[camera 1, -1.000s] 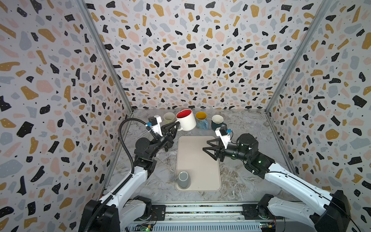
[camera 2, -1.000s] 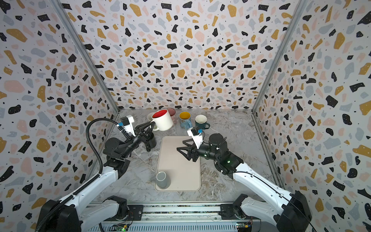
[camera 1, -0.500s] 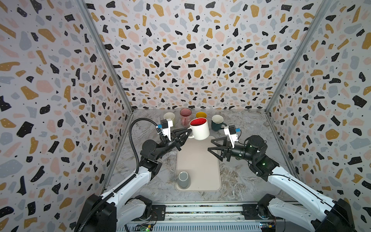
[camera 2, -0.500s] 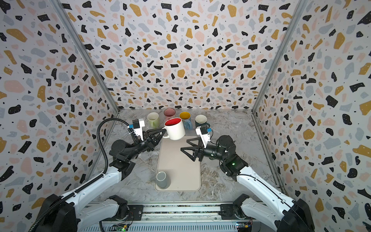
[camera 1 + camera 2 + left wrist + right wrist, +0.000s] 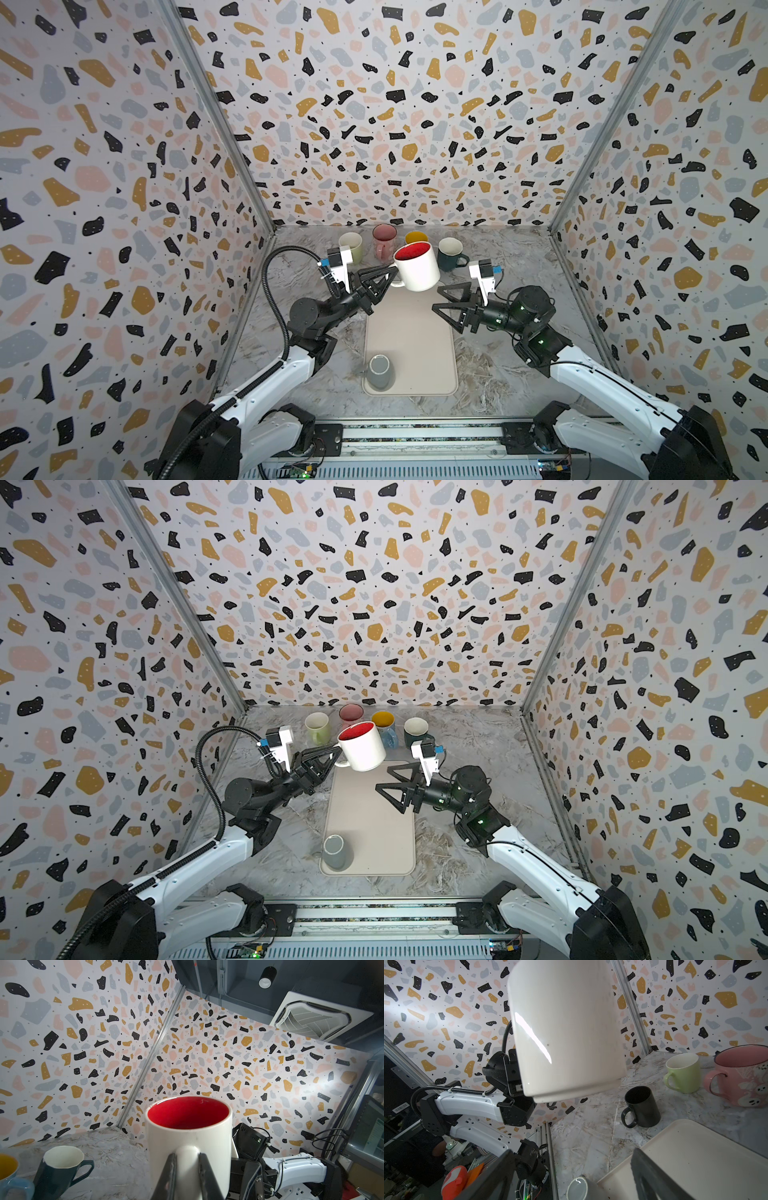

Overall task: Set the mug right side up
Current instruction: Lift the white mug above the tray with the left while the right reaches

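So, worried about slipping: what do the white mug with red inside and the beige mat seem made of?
White mug with red inside: likely glazed ceramic, glossy; sharp light streak on its wall. Beige rectangular mat: maybe matte silicone; no glare.

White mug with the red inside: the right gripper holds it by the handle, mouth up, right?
No, the left gripper holds the white mug with the red inside by the handle, mouth up; the left wrist view shows it.
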### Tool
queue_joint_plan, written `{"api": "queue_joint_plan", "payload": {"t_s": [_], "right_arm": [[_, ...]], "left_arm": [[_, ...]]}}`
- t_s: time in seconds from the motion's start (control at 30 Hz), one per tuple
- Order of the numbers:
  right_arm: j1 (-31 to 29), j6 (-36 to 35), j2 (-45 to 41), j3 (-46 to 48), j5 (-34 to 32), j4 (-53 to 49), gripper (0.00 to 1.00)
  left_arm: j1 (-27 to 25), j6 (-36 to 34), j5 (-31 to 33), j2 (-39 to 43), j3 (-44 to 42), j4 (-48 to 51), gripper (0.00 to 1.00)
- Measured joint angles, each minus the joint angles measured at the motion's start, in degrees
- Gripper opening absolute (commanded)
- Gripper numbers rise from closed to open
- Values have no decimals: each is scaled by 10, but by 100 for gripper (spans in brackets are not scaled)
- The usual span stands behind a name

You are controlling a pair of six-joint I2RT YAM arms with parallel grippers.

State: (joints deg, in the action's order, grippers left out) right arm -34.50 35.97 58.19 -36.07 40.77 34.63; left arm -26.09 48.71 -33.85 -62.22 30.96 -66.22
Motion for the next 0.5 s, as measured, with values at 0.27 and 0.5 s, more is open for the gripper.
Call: {"api": "queue_joint_plan", "payload": {"t_s": [0.27,0.5], "right_arm": [[0,18,20,6,8,30,36],[0,24,23,6,7,32,22]], "left_arm": [[-10,54,32,-21,-27,-61,0],[-24,60,44,-23,-29,-62,0]]}}
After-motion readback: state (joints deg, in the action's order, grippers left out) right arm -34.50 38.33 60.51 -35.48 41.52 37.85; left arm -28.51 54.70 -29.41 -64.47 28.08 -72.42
